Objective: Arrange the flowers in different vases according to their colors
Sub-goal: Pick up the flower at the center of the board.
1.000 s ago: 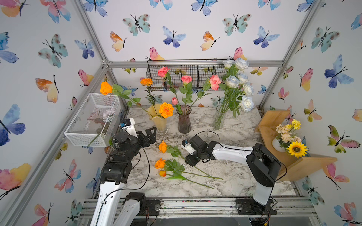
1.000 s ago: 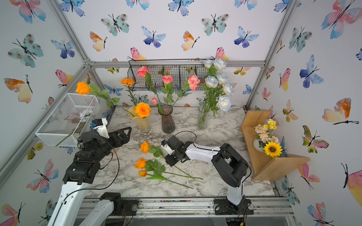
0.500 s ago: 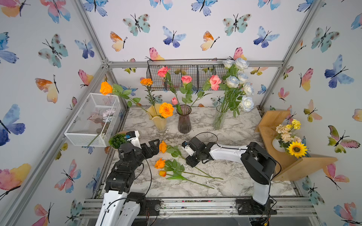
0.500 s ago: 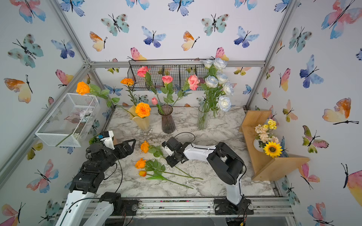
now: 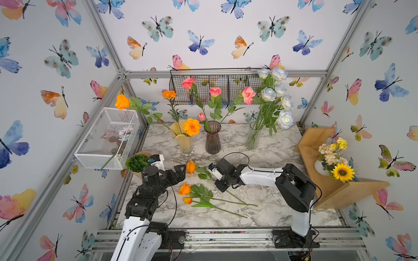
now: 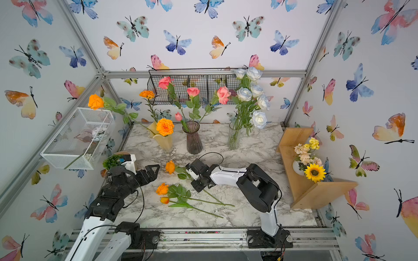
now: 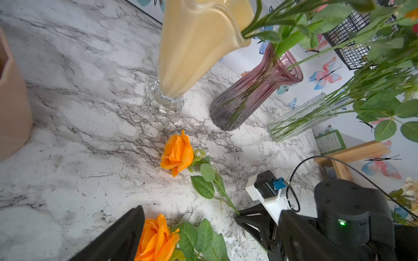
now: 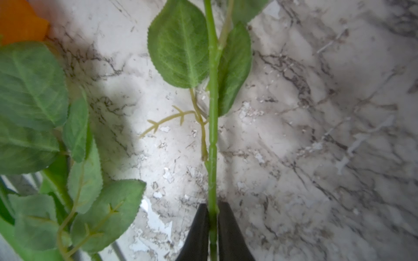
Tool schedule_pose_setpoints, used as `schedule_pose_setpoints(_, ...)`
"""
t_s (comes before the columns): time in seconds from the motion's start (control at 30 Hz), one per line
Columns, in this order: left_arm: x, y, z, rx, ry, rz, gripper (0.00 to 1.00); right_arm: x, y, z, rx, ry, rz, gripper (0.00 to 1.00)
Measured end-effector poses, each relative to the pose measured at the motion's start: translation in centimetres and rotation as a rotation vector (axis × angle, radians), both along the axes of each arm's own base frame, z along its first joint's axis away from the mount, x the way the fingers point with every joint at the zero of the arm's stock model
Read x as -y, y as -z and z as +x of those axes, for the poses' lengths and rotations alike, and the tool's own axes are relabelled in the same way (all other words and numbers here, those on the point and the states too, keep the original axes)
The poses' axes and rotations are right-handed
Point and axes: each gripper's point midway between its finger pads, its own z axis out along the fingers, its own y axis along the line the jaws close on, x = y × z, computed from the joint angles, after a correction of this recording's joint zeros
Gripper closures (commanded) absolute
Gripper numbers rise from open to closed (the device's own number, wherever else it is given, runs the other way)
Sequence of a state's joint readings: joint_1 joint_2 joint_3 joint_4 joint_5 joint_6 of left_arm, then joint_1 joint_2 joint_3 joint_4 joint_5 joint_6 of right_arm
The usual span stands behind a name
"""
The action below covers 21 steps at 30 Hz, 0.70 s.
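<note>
The right jaws pinch the green stem [image 8: 212, 135] of an orange rose [image 5: 190, 167] below its leaves. The rose lies on the marble surface [image 5: 271, 214]. The left jaws stand spread wide just beside the bloom. A second rose [image 5: 184, 188] and a tulip [image 5: 187, 200] lie near, toward the front edge. The yellow vase [image 5: 185, 141], purple vase [image 5: 212, 142] and clear vase [image 5: 253, 137] stand in a row behind, with bare surface between them and the rose.

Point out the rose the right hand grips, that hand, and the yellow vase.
orange rose [image 5: 190, 167]: in a top view, on its bloom.
right hand [image 8: 213, 206]: right wrist view, between the fingertips closed on the stem.
yellow vase [image 5: 185, 142]: in a top view, on its body.
</note>
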<state>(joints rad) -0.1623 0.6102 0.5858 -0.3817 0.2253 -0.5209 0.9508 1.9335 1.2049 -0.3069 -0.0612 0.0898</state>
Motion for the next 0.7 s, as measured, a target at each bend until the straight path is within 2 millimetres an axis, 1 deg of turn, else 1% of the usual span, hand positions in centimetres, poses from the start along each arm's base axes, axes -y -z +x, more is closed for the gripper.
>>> schedule_pose_setpoints(0.03,0.2,0.1,0.0,-0.002,0.005,-0.002,0.00,-0.1,-0.2,0.2,0.015,-0.007,-0.003,0.98)
schedule_pose_setpoints(0.23,1.8,0.9,0.0,-0.012,0.054,-0.029,0.00,-1.2,-2.4,2.2,0.127,-0.064,-0.003,0.98)
schedule_pose_setpoints(0.3,2.4,1.0,-0.1,-0.011,0.071,-0.046,0.00,-1.5,-3.3,2.5,0.153,-0.081,0.005,0.98)
schedule_pose_setpoints(0.4,3.4,0.8,-0.1,0.000,0.091,-0.082,0.00,-2.2,-5.2,2.9,0.180,-0.094,0.033,0.98)
schedule_pose_setpoints(0.47,3.9,0.4,0.0,0.012,0.097,-0.118,0.07,-2.8,-7.0,3.0,0.191,-0.098,0.076,0.98)
schedule_pose_setpoints(0.53,4.4,0.0,0.0,0.026,0.102,-0.161,0.12,-3.3,-8.8,2.7,0.193,-0.101,0.125,0.98)
schedule_pose_setpoints(0.57,4.7,-0.2,0.0,0.032,0.108,-0.187,0.15,-3.4,-9.7,2.5,0.191,-0.103,0.153,0.98)
schedule_pose_setpoints(0.7,5.8,-1.3,0.0,0.052,0.130,-0.261,0.20,-4.1,-13.9,1.4,0.181,-0.110,0.276,0.98)
